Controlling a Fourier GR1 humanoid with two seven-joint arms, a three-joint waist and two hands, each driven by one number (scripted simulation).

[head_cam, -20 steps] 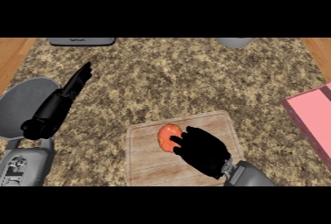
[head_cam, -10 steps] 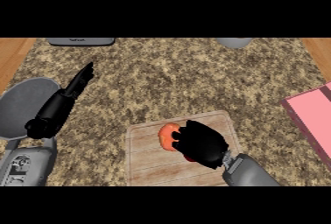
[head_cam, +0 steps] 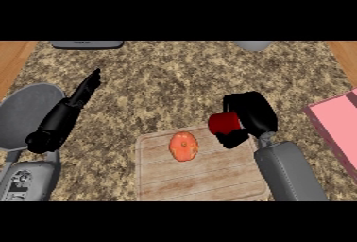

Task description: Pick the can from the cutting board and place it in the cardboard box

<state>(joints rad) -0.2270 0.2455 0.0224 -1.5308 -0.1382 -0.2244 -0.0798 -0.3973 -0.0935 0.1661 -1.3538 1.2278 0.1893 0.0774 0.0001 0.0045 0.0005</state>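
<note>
Red can (head_cam: 225, 123) is held in our right hand (head_cam: 251, 113), fingers curled round it, over the board's (head_cam: 202, 175) far right corner. Pick is done, we judge; carrying right to the pink box (head_cam: 336, 125) and releasing remain.

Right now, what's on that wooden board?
An orange fruit lies there. The red can is in the right hand's fingers at the board's far corner; the forearm hides its right edge.
</note>
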